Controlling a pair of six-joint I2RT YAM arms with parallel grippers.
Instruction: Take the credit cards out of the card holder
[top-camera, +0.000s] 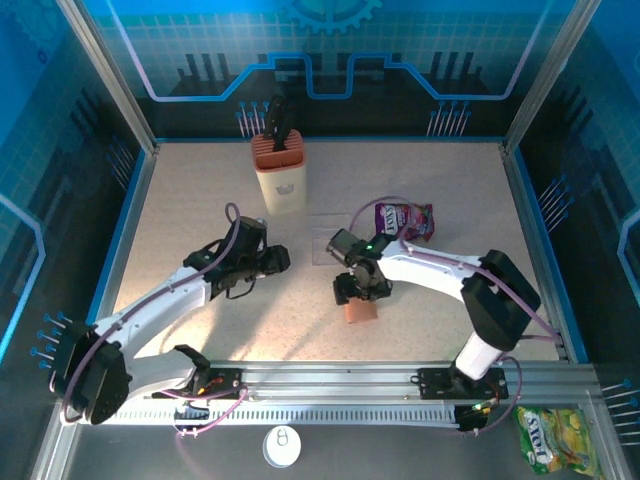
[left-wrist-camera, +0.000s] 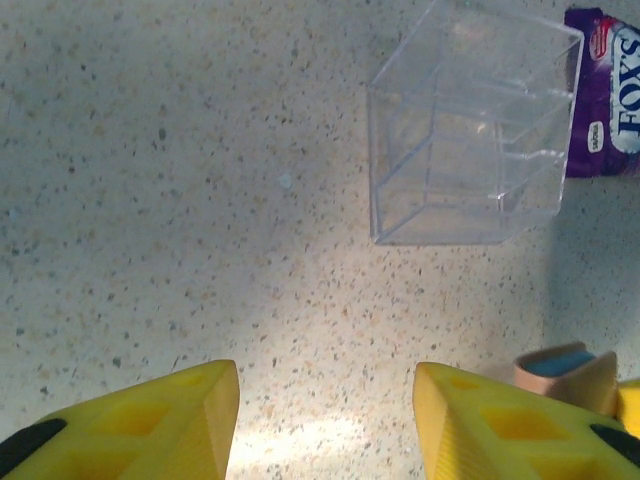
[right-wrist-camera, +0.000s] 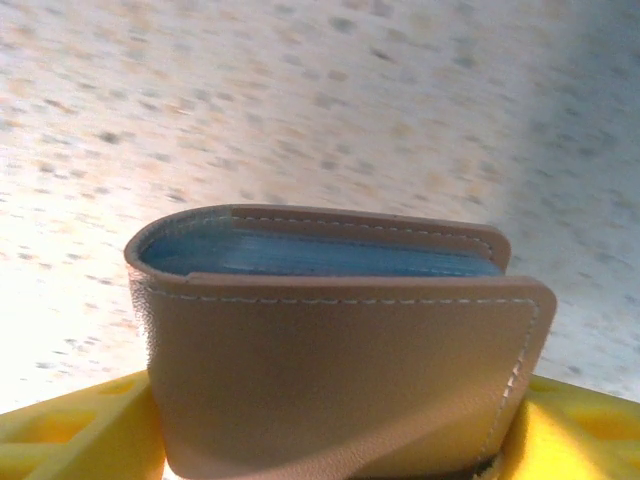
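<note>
Right wrist view: the right gripper (right-wrist-camera: 340, 445) is clamped on the small brown leather folding card holder (right-wrist-camera: 340, 360), which is folded shut. Thin teal credit cards (right-wrist-camera: 320, 255) appear tucked inside. The left gripper (left-wrist-camera: 325, 420) hangs nearby, spread and empty. The holder is seemingly being presented; next, the left fingers must part the fold and pinch a card edge.

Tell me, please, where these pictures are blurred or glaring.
Right wrist: speckled table smeared behind the sharp brown leather folding card holder, overexposed at left. Left wrist: crisp, with a bright patch bottom-centre. Top external: sharp, light pooling mid-table.

Lab test cell, aluminium frame (top-camera: 110, 75) (blue panels (top-camera: 330, 40))
</note>
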